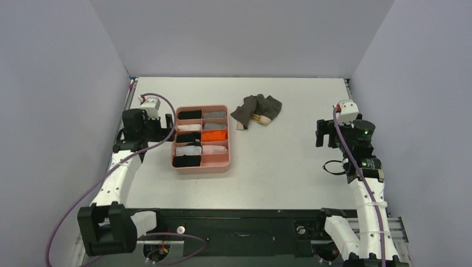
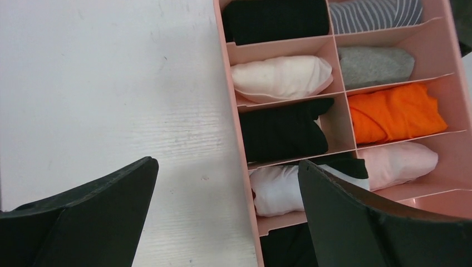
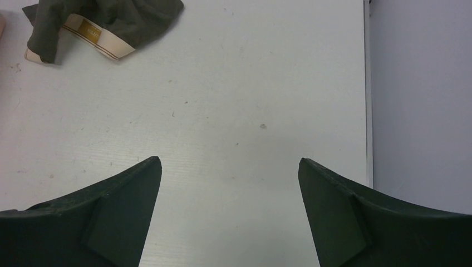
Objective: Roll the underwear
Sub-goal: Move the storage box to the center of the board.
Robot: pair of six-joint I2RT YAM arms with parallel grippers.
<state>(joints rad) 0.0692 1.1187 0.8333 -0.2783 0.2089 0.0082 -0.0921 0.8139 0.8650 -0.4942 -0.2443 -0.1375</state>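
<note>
1. The underwear (image 1: 257,110) lies on the table (image 1: 278,161), toward the far side, just right of the tray (image 1: 228,139) and apart from it.
2. It's dark grey-brown soft cloth, crumpled in a loose, low heap and not rolled.
3. There's the waistband (image 3: 97,39), wide and beige-tan. It shows along the heap's near edge, with thin dark stripes and a golden patch.
4. In the right wrist view, dark fabric drapes over the band's top, and one fold hangs across its left end.
</note>
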